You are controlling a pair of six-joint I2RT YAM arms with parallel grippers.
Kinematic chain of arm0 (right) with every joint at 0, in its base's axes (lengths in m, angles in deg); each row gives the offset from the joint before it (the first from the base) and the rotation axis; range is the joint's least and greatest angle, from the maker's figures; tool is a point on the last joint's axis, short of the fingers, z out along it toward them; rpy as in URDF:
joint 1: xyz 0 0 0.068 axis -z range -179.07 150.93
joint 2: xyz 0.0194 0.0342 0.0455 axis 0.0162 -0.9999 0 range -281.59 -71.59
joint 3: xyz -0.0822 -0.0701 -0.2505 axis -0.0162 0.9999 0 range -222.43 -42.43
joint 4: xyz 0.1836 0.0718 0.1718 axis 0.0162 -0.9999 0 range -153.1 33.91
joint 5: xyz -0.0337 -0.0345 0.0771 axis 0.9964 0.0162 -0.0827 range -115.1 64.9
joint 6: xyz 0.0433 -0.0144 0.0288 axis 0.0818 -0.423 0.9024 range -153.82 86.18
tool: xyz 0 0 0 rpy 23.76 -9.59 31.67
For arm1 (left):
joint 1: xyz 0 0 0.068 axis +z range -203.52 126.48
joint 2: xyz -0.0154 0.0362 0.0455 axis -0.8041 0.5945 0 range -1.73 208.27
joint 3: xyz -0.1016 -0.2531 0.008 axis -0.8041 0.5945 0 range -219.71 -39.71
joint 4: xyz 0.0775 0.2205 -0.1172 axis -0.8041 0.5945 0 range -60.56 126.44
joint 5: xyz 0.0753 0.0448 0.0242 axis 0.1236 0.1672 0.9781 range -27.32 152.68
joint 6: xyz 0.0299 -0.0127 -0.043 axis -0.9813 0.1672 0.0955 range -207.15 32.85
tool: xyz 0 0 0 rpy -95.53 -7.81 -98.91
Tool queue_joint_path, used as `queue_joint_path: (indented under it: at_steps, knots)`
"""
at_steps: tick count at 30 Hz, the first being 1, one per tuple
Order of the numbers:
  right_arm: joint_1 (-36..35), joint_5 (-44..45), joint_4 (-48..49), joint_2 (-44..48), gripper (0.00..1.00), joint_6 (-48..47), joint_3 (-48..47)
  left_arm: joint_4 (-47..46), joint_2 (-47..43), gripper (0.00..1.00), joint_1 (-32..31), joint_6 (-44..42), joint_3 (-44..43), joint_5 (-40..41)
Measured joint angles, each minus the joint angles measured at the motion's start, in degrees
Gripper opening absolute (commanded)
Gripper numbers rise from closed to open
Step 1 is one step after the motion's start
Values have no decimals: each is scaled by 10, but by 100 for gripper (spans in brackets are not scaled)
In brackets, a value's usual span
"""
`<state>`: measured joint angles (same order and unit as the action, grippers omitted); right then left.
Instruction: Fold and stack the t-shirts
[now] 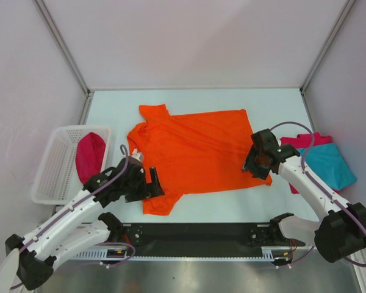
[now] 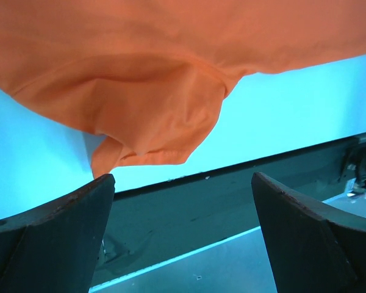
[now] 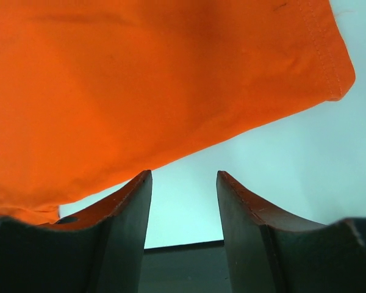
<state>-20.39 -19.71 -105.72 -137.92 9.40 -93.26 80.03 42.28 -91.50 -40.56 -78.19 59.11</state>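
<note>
Orange t-shirt [image 1: 195, 155] lies spread flat, unfolded, mid-table [image 1: 226, 204]. Left gripper [image 1: 152, 184] sits beside its near sleeve, jaws wide open, empty. Right gripper [image 1: 251, 165] is at the hem's near corner, jaws part-open, gripping nothing. Likely step: starting 1st fold. Next move: both pinch cloth edges. Teal t-shirt [image 1: 332, 166] lies folded far right.

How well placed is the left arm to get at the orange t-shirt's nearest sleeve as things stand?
Probably well placed, yes. The left gripper is open beside the orange t-shirt's near-left corner, and its wrist view shows the sleeve just ahead with only bare table between.
</note>
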Motion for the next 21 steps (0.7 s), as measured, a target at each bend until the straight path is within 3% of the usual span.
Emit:
queue_joint_path:
  at_steps: [7, 21]
  knots:
    - [29, 0, 12, -39, 54, -2, 3, 21, 48, 99, -65, 26, 8, 52]
    - [121, -5, 26, -87, 54, -33, -7, 23, 17, 100, -102, 115, 79, 95]
